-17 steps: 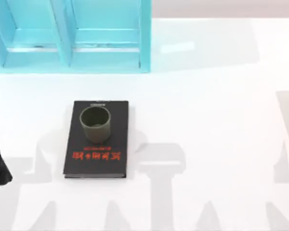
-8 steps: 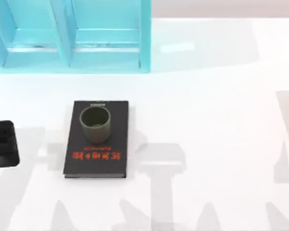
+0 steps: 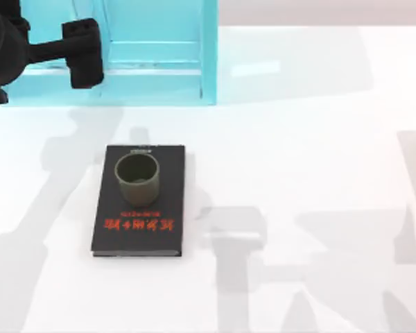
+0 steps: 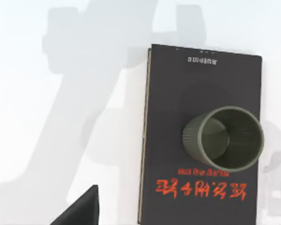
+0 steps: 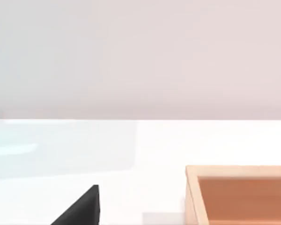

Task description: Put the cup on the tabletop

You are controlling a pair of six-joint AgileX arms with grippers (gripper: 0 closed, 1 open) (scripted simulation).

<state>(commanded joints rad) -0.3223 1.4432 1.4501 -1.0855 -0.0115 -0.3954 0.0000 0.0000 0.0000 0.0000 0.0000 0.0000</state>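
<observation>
Cup (image 3: 137, 179) stands upright on the black book (image 3: 139, 229), on the half of the cover nearer the table's far edge, above the red lettering (image 3: 139, 225). Mouth faces up, inside empty. Cup is narrower than the book and sits fully within the cover, not touching the tabletop (image 3: 312, 159). In the left wrist view the cup (image 4: 223, 138) reads the same way: olive green, ribbed wall, on the book (image 4: 164, 140) between the small white title line and the red characters (image 4: 201, 187).

Book lies flat on the left half of the table, roughly midway between near and far edges, long sides running near-to-far. Turquoise shelf unit (image 3: 208, 55) stands along the far edge at the far-left corner, well apart from the book.

Left arm's end effector (image 3: 83, 53) hangs at the far-left corner, over the front of the shelf unit, well apart from the cup and touching nothing. Can't tell whether its fingers are spread or pressed together; one dark fingertip (image 4: 82, 211) shows at the frame edge in the left wrist view.

Right arm sits parked off the right side; its wrist view shows a wooden box (image 5: 239, 194) on white table w/ plain wall behind, plus one dark fingertip (image 5: 82, 211). Spread or not, can't tell there either.
</observation>
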